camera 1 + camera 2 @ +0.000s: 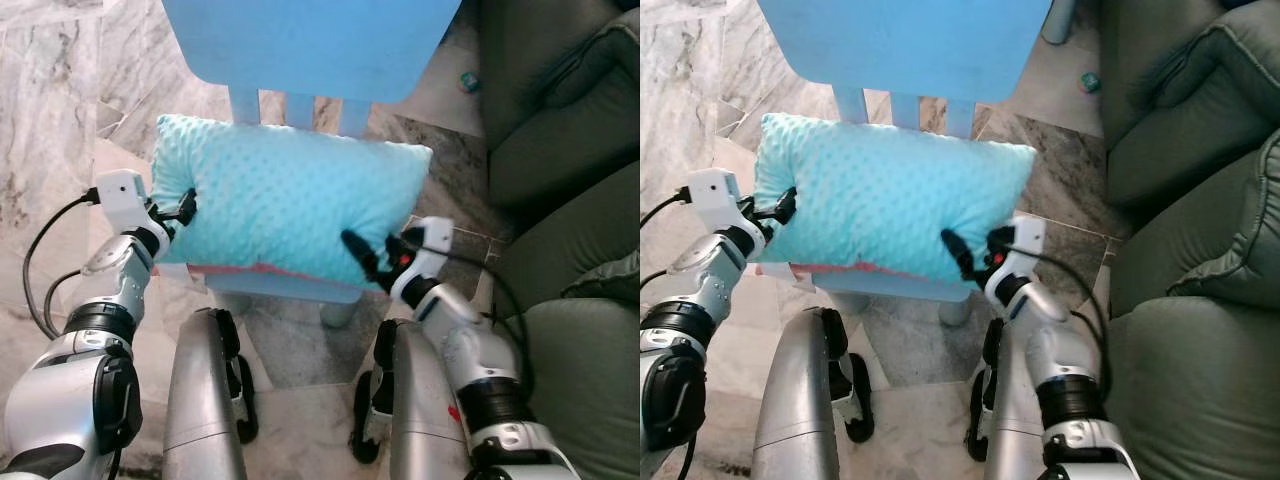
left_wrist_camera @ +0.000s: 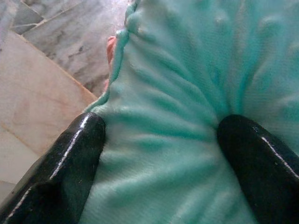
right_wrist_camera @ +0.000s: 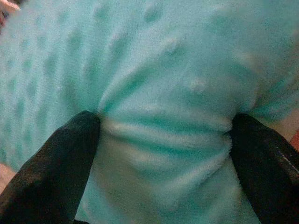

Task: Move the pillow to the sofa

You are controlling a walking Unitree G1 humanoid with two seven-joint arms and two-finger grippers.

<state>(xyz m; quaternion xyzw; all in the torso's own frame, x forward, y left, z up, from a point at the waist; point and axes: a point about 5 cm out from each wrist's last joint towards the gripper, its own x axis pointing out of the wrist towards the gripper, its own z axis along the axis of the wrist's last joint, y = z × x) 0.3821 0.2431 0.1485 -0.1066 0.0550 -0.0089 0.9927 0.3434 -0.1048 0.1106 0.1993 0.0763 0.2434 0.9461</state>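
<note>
Turquoise pillow (image 1: 290, 195) is seen lying on blue chair (image 1: 310, 45), w/ green sofa (image 1: 560, 150) just to its right. Its left end is pinched by left gripper (image 1: 186, 207), fabric bunched betw. fingers (image 2: 60, 168). Its near-right edge is clamped by right gripper (image 1: 368, 260).

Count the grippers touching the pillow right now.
2. The left gripper pinches the pillow's left end; the right gripper pinches its near right corner.

chair (image 1: 300, 40) backrest blocks far side of pillow (image 1: 290, 200) | open marble floor (image 1: 50, 120) at robot's left | dark green sofa (image 1: 560, 150) walls off right, only a narrow floor strip between it and chair | small object (image 1: 468, 82) on that strip
</note>
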